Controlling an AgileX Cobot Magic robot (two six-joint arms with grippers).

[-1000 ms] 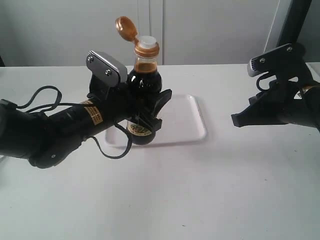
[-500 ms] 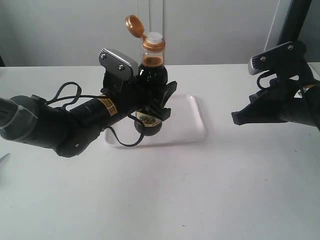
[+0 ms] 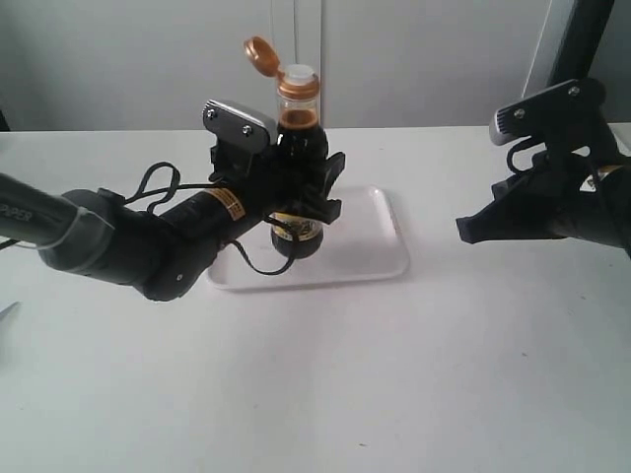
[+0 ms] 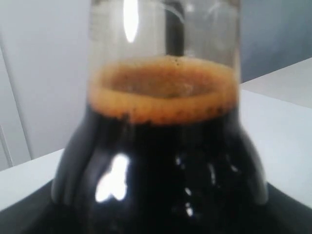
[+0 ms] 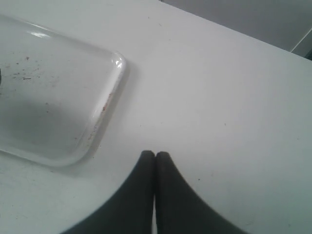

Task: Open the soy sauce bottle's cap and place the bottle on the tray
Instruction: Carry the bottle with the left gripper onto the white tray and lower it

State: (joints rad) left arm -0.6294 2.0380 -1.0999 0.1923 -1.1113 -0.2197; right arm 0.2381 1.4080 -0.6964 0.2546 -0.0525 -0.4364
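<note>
The left gripper (image 3: 318, 193) reaches in level, clamped around the soy sauce bottle (image 3: 301, 146); the right gripper (image 3: 464, 235) hangs apart, its 2 jaws pressed together.

The exterior view sits above the desk (image 3: 414, 374), looking slightly down across it toward a pale wall (image 3: 424, 59) from middle distance. The left wrist view faces level, so near the soy sauce bottle (image 4: 161, 161) that its shoulder and neck fill the frame. The right wrist view looks down past the right end effector (image 5: 155, 158) at the desk and one end of the tray (image 5: 44, 97). The exterior view shares both bottle and tray.
</note>
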